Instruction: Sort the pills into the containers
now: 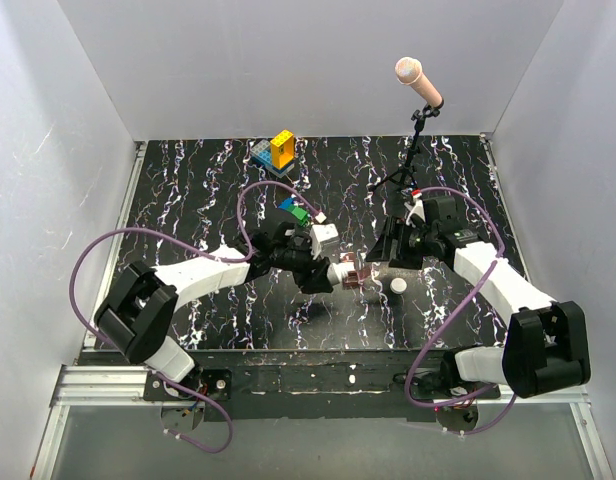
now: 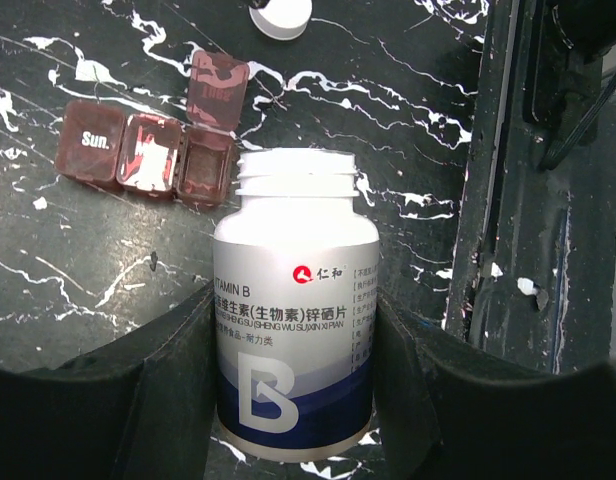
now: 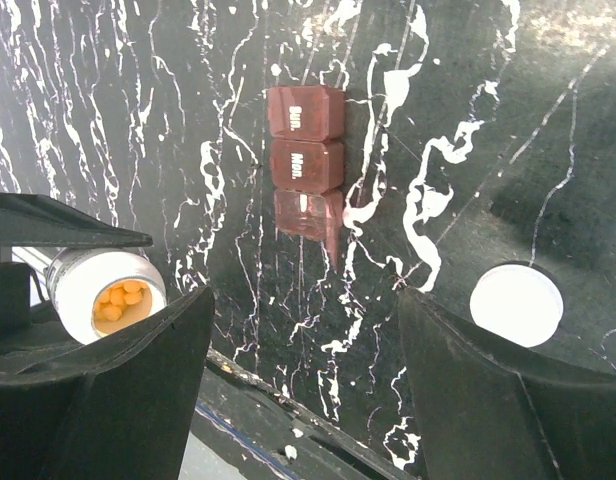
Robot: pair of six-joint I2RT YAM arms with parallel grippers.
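Note:
My left gripper (image 2: 293, 300) is shut on a white vitamin bottle (image 2: 296, 300) with a blue label. The bottle has no cap, and orange pills (image 3: 118, 298) show inside its mouth. Just beyond the mouth lies the brown pill box (image 2: 148, 150), the containers. Its end compartment stands open with the lid (image 2: 216, 90) raised, and the other two lids are shut. The white cap (image 3: 516, 305) lies on the table beside the box. My right gripper (image 3: 306, 300) hovers open near the box (image 3: 306, 150) with nothing between its fingers. From above, the left gripper (image 1: 326, 270) and right gripper (image 1: 388, 255) flank the box (image 1: 353, 272).
Toy blocks stand at the back (image 1: 278, 150), with more (image 1: 298, 210) behind the left arm. A microphone on a tripod stand (image 1: 413, 150) rises behind the right gripper. The black marbled table's middle lies under the right gripper.

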